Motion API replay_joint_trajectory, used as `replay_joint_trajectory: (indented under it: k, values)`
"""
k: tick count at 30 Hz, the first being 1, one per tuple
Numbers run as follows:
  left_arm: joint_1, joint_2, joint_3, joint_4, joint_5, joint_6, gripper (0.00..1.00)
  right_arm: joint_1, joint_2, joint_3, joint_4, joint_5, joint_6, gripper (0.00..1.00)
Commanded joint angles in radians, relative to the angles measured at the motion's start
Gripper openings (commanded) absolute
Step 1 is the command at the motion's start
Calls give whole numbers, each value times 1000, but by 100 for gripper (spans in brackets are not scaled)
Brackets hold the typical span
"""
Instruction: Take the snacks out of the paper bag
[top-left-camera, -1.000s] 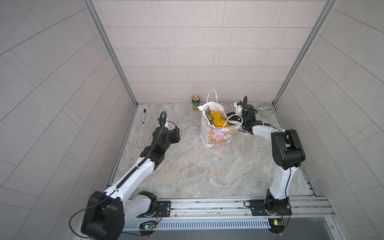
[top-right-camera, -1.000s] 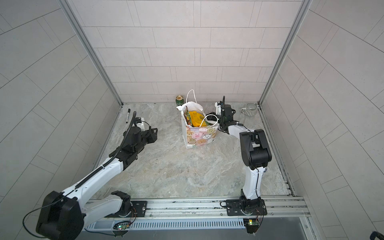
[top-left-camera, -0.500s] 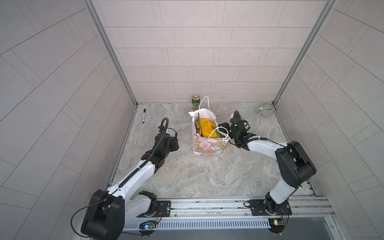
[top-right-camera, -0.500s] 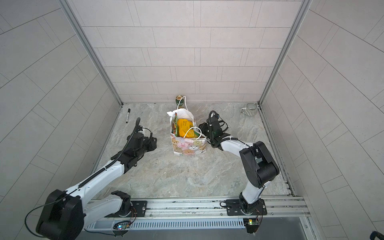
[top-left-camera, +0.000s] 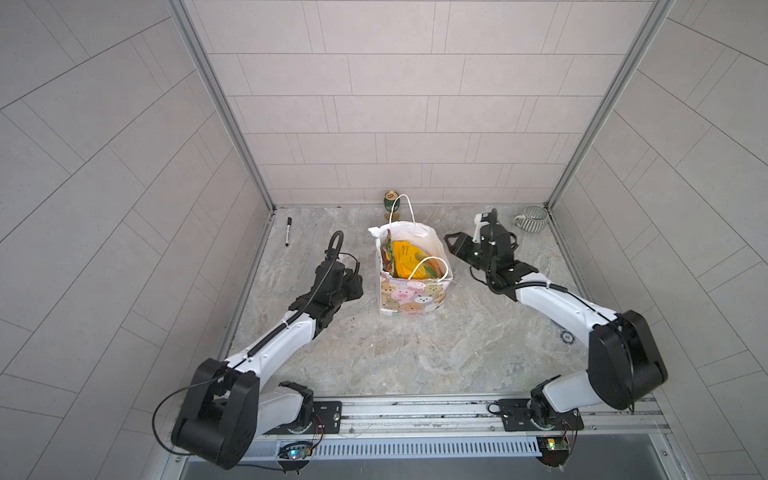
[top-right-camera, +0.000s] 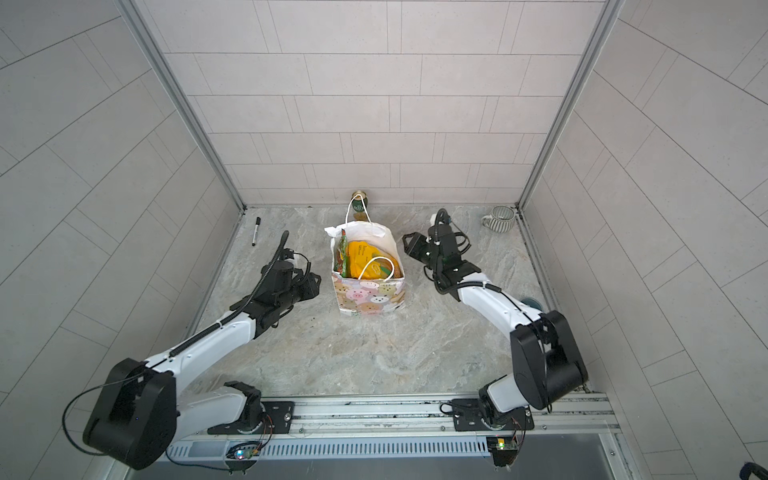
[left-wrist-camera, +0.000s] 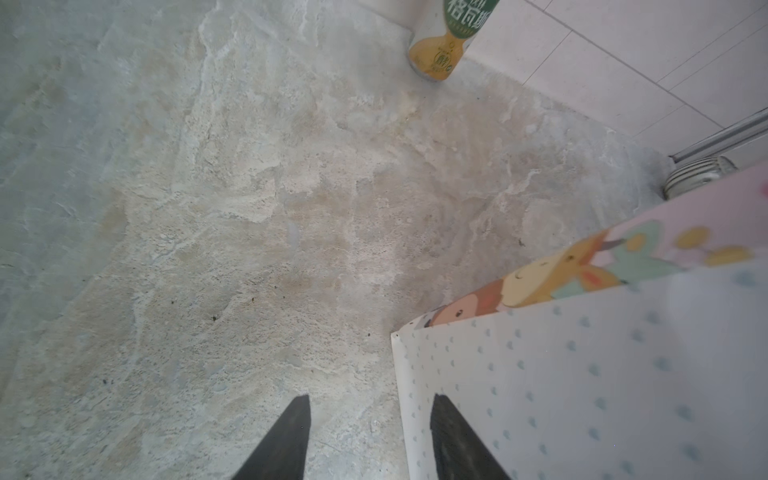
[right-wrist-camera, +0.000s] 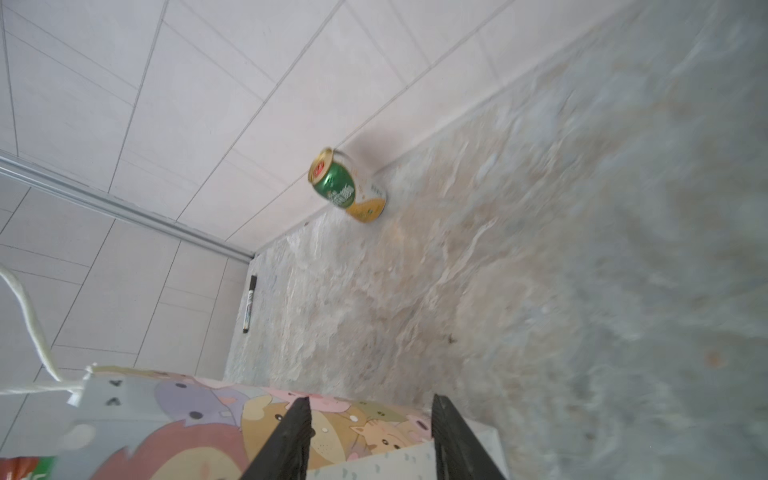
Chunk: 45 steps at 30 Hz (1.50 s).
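Note:
The paper bag (top-left-camera: 413, 293) (top-right-camera: 370, 295) stands upright mid-table, mouth open, its white cord handles loose. Inside it show the snacks: a yellow-orange packet (top-left-camera: 405, 257) (top-right-camera: 363, 255) and a green-and-red packet (top-left-camera: 386, 249) (top-right-camera: 341, 253) against the left wall. My left gripper (top-left-camera: 356, 286) (top-right-camera: 316, 283) is low, just left of the bag, and open. In the left wrist view the left gripper (left-wrist-camera: 370, 405) faces the bag's dotted narrow side (left-wrist-camera: 582, 374). My right gripper (top-left-camera: 449, 242) (top-right-camera: 408, 243) is open to the right of the bag's rim. In the right wrist view the right gripper (right-wrist-camera: 372, 401) holds nothing and looks over the bag's printed wall (right-wrist-camera: 187, 415).
A green-and-gold can (top-left-camera: 390, 199) (top-right-camera: 358, 198) (right-wrist-camera: 347, 187) stands at the back wall behind the bag. A grey striped mug (top-left-camera: 534, 218) (top-right-camera: 500, 218) sits in the back right corner. A black pen (top-left-camera: 287, 232) (top-right-camera: 255, 231) lies at the back left.
The bag has shifted left and toward the front. My right gripper has opened, let go of the bag and drawn back to the right. The left gripper has moved slightly nearer the front.

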Motion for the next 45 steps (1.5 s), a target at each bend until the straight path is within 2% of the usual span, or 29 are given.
replay_joint_trajectory:
  k: [1, 4, 8, 14, 20, 21, 22, 26, 29, 32, 36, 39, 43, 45]
  values:
    - [-22, -98, -6, -92, 19, 21, 51, -78, -80, -12, -198, -50, -170, 50]
    - [-40, -145, -37, -117, 64, 50, 51, -123, -114, -68, -260, -122, -214, 48]
    - [-41, -129, -106, 6, 120, 52, 52, -113, -96, -165, -280, -190, -266, 40]
    - [-40, -50, -121, 129, 149, 40, 51, 20, -7, -188, -273, -237, -296, 36]
    - [-40, 39, -100, 153, 162, 61, 48, 131, 81, -191, -140, -271, -215, 34]
    - [-39, 55, -101, 156, 126, 64, 47, 146, 99, -188, -120, -271, -194, 34]
    - [-32, 64, -99, 152, 88, 57, 47, 157, 114, -189, -90, -276, -175, 34]
    - [29, 98, -96, 187, 102, 20, 42, 179, 152, -198, 29, -278, -91, 33]
    - [33, 97, -84, 170, 62, 8, 42, 192, 152, -176, 33, -292, -90, 33]
    - [37, 76, -81, 143, 40, -8, 44, 198, 116, -177, -12, -277, -127, 33]
    - [39, 8, -73, 89, 33, -29, 45, 196, -22, -261, -55, -229, -223, 35]
    - [45, -68, -41, 28, 12, -11, 46, 198, -129, -357, -59, -215, -269, 43]
    - [110, -146, 36, 19, 5, -39, 51, 212, -228, -501, 19, -255, -294, 40]
    - [136, -151, 90, 68, -10, -34, 55, 245, -248, -558, 91, -240, -304, 32]
